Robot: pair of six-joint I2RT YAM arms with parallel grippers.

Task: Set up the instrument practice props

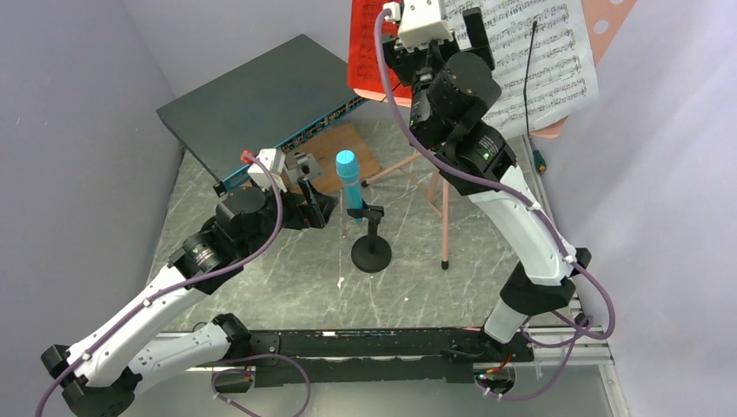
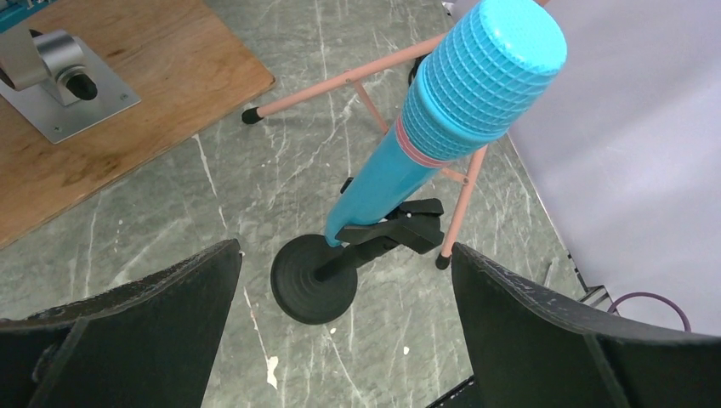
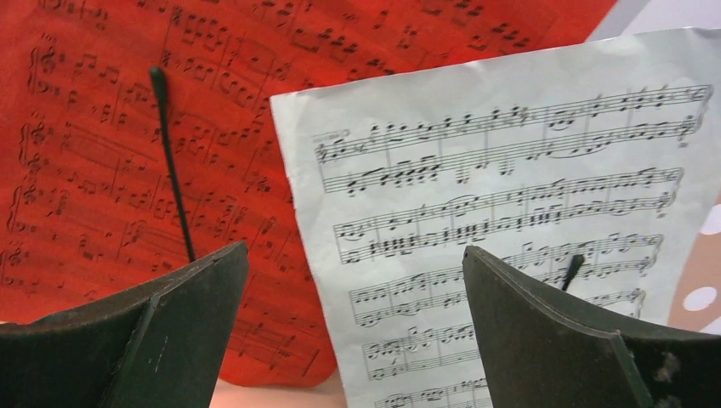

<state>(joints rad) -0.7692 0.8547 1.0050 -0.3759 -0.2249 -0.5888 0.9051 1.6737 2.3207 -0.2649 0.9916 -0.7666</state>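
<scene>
Retracting the left gripper [image 2: 340,252] and right gripper [image 3: 354,253], jaws apart and empty, straight back avoids nudging the microphone [image 2: 476,85], mic stand [image 2: 313,291] or 2 sheet-music pages [image 3: 510,212].

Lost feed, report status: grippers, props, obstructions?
Left gripper open, facing microphone clipped in mic stand. Right gripper open, facing sheet-music pages on music stand. Nothing held, nothing blocking.

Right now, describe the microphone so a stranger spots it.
On the grey marbled table, look left of the legs of the salmon-pink music stand. A small black round-base mic stand there clips the cyan-blue microphone, the only tilted, grid-headed tube nearby.
</scene>
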